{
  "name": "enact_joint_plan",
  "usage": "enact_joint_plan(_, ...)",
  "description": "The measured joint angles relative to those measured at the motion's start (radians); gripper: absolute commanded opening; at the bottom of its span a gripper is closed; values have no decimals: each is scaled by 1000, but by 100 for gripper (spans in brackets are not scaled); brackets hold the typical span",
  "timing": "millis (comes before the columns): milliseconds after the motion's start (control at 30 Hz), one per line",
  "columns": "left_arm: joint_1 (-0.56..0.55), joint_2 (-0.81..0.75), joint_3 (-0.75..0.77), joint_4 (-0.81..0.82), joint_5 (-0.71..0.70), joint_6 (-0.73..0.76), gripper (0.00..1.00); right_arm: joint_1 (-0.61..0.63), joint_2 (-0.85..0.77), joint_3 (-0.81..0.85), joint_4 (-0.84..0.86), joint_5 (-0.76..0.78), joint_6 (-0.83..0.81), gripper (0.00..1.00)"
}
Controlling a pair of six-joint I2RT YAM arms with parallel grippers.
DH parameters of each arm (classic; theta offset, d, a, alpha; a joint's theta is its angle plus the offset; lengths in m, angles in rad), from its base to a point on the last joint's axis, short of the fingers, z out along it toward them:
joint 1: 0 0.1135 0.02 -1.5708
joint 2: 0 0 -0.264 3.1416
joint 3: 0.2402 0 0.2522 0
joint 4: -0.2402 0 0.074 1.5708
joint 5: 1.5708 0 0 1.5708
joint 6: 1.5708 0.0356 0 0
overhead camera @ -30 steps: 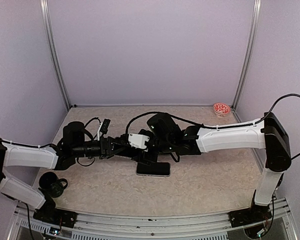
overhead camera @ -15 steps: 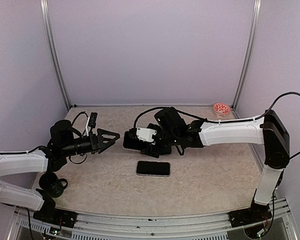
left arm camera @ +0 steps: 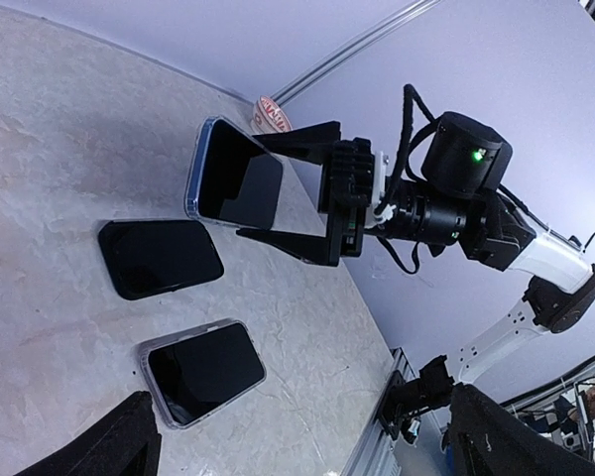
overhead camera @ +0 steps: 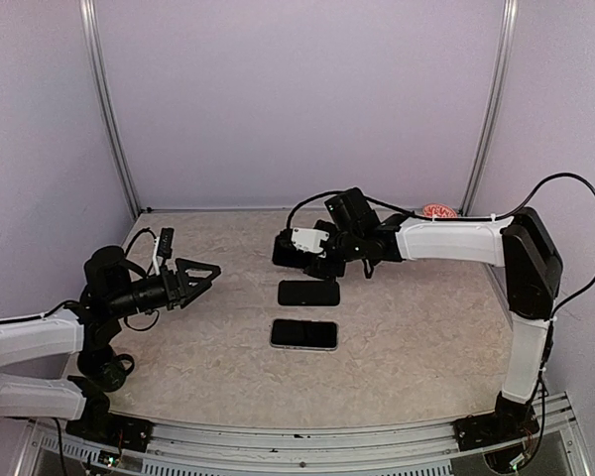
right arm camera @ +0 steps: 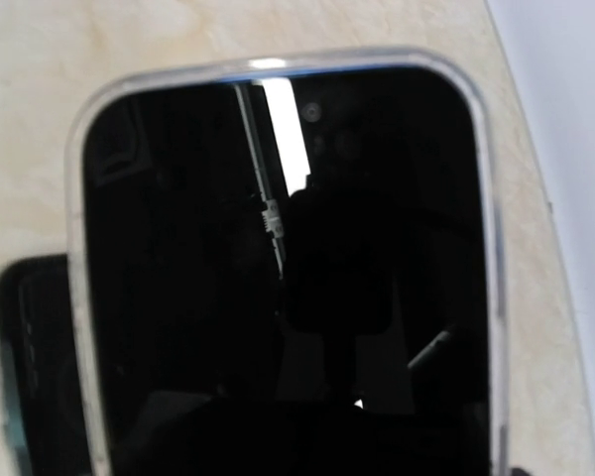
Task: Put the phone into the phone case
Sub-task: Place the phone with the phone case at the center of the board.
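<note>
My right gripper [overhead camera: 292, 254] is shut on a dark-screened phone [left arm camera: 240, 184] with a clear rim round it, held on edge above the table; one jaw is at its back edge and one at its front edge. That phone [right arm camera: 283, 278] fills the right wrist view. Under it a flat black slab [overhead camera: 308, 293] lies on the table; I cannot tell whether it is a phone or a case. Nearer the front lies a silver-rimmed phone [overhead camera: 303, 335], screen up. My left gripper [overhead camera: 202, 271] hangs open and empty at the left, well apart from all of them.
A small red-patterned dish [overhead camera: 439, 213] sits at the back right corner. A black mug [overhead camera: 105, 368] stands by the left arm's base. Metal posts [overhead camera: 113, 119] and lilac walls close in the table.
The left gripper opened and drew back to the left. The right gripper carried the clear-rimmed phone towards the back and right, uncovering the black slab on the table.
</note>
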Motion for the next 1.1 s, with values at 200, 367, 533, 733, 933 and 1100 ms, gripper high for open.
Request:
enact_joint_plan(200,19,-23,-13,-12,5,0,99,-34,98,73,-3,26,-68,75)
enact_joint_plan(367,26,-32,-20,-19,8,-7,99,-54,182,109,-7,47,-113,75)
enact_joint_plan(533,26,-47,-27,-24,8,-11,99,-79,237,133,-6,55,-141,75)
enact_joint_plan(733,26,-58,-32,-35,8,-16,99,-104,276,183,2,56,-167,75)
enact_joint_plan(933,26,-68,-35,-43,8,-20,99,-116,317,217,13,55,-180,75)
enact_joint_plan(1100,26,-79,-35,-48,7,-23,99,-122,355,239,27,55,-188,75)
